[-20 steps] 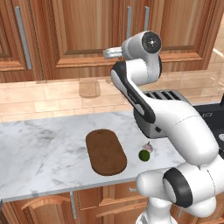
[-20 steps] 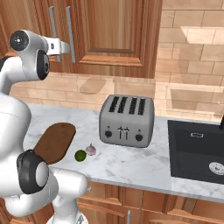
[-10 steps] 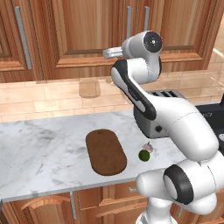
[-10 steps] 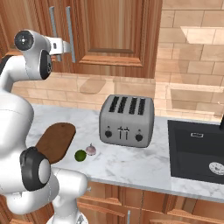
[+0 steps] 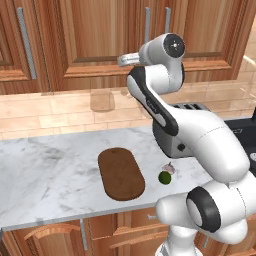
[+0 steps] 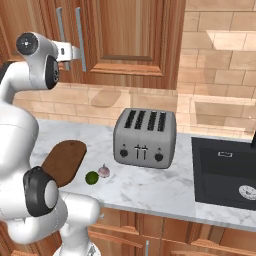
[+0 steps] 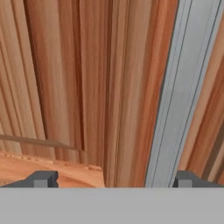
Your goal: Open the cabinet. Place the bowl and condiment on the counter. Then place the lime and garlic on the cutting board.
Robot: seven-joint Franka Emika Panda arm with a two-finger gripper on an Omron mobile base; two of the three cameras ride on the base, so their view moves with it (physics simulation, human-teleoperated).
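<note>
A: Item one, the cabinet (image 5: 150, 45)?
B: Reddish-brown wall unit above the counter (image 5: 50, 170); both panel doors shut. Two grey bar handles (image 6: 80, 39) stand side by side where the doors meet.

A: The gripper (image 7: 111, 179)?
B: Raised to the cabinet front, close against the wood. In the hand view its two dark fingertips (image 7: 41, 178) stand wide apart with nothing between them but door panel and one handle, which runs upward just beside the right-hand tip.

A: Worktop stock?
B: Cutting board (image 5: 120, 173), dark oval, lying flat and bare on the white marble. Lime (image 5: 164, 177) just beside the board's right edge, not on it. Garlic (image 5: 169, 168) touching or nearly touching the lime, on the toaster side.

A: Other fixtures?
B: Four-slot silver toaster (image 6: 145, 137), then a dark sink (image 6: 225, 172) further right.
</note>
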